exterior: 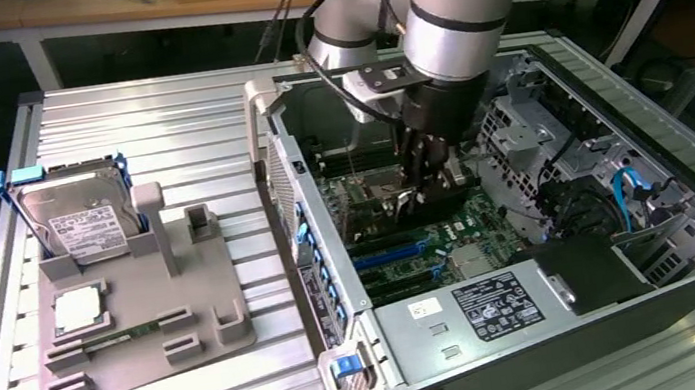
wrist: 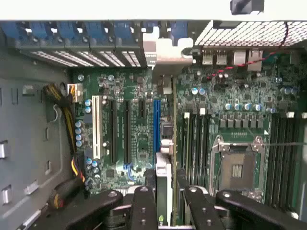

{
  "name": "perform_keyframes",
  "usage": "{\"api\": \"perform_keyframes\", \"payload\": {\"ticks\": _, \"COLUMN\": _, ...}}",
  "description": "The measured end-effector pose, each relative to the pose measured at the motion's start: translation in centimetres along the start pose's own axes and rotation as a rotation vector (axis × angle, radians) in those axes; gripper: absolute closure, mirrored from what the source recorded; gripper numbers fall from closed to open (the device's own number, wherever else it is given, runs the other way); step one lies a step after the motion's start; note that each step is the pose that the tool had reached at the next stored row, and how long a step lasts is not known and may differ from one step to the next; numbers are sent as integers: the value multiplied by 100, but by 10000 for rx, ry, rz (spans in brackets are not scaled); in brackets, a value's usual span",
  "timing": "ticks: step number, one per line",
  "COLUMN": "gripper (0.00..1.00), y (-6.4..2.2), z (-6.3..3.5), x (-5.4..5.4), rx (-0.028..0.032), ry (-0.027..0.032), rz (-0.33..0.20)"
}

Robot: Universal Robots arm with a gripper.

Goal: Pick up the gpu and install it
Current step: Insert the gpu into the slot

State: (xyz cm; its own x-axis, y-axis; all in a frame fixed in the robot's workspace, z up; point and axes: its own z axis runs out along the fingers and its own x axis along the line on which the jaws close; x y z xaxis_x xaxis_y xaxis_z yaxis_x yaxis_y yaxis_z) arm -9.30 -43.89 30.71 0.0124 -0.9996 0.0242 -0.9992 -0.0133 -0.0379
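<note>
hard drive (exterior: 81, 230) and power supply (exterior: 497, 304) labels are illegible.

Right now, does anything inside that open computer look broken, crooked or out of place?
Nothing looks damaged or spilled. The gripper holds the gpu edge-on over the motherboard, parallel to its expansion slots. The processor socket stands empty, the only gap I notice.

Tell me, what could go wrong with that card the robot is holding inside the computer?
The gripper holds the gpu edge-on above the motherboard. If it comes down beside the blue slot instead of in it, its edge could scrape the board's small parts. The open processor socket lies close by, and a slip might hit it.
</note>
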Motion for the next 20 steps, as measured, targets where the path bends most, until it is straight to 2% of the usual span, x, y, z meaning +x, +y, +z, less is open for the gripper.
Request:
{"api": "perform_keyframes", "payload": {"ticks": 1, "gripper": 73, "y": 7, "z": 112, "x": 10, "rx": -145, "ry": -36, "rz": 32}}
{"api": "perform_keyframes", "payload": {"ticks": 2, "gripper": 73, "y": 90, "z": 125, "x": 92, "rx": -140, "ry": -123, "rz": 34}}
{"api": "perform_keyframes", "payload": {"ticks": 3, "gripper": 73, "y": 118, "z": 135, "x": 115, "rx": -140, "ry": -152, "rz": 35}}
{"api": "perform_keyframes", "payload": {"ticks": 5, "gripper": 73, "y": 124, "z": 191, "x": 127, "rx": -140, "ry": -157, "rz": 37}}
{"api": "perform_keyframes", "payload": {"ticks": 6, "gripper": 73, "y": 209, "z": 207, "x": 127, "rx": -139, "ry": -186, "rz": 36}}
{"api": "perform_keyframes", "payload": {"ticks": 7, "gripper": 73, "y": 230, "z": 233, "x": 139, "rx": -140, "ry": -207, "rz": 36}}
{"api": "perform_keyframes", "payload": {"ticks": 11, "gripper": 73, "y": 225, "z": 273, "x": 170, "rx": -163, "ry": -249, "rz": 46}}
{"api": "perform_keyframes", "payload": {"ticks": 16, "gripper": 73, "y": 171, "z": 296, "x": 186, "rx": -218, "ry": -335, "rz": 70}}
{"api": "perform_keyframes", "payload": {"ticks": 20, "gripper": 73, "y": 168, "z": 297, "x": 186, "rx": -224, "ry": -339, "rz": 75}}
